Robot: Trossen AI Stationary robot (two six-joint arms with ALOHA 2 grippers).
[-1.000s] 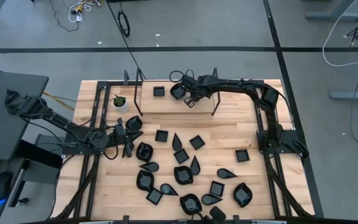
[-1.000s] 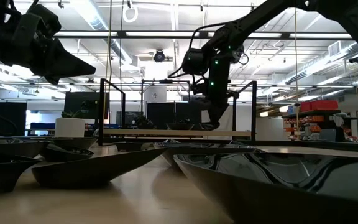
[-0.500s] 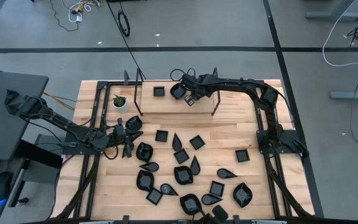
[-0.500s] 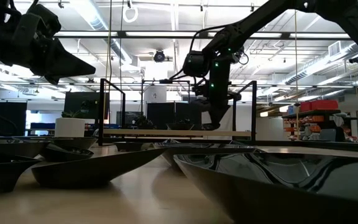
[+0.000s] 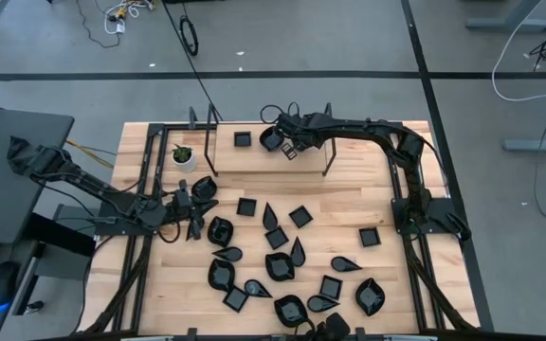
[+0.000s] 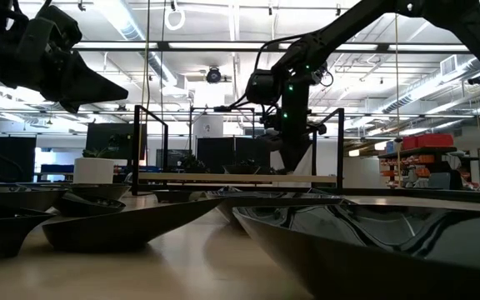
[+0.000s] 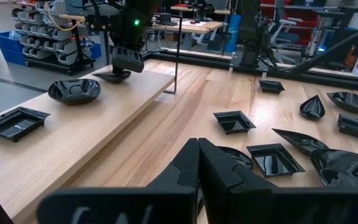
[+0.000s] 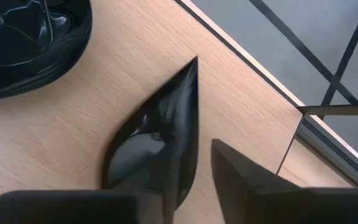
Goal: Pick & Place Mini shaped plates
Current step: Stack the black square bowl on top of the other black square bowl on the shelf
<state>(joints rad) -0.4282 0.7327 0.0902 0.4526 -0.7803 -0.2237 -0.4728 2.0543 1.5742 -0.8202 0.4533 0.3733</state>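
Two arms over a wooden table [image 5: 349, 204] strewn with mini shaped plates [image 5: 282, 265].
Right gripper [image 8: 201, 171] stands over the raised shelf [image 7: 73, 130], jaws parted around a teardrop plate [image 8: 157, 146] lying between them; left gripper [image 7: 199, 163] is closed, empty, with plates just beyond.

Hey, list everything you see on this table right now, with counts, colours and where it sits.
plates: roughly nineteen, glossy black, scattered on the table
shelf plates: three, black; a square one, a rounded one and a teardrop one, all on the shelf
pot: one, white with a green plant, left of the shelf
shelf: one, light wood, far side of the table
table: one, light wood
left gripper: dark, shut, above the table's left side
right gripper: dark, open, over the teardrop plate on the shelf
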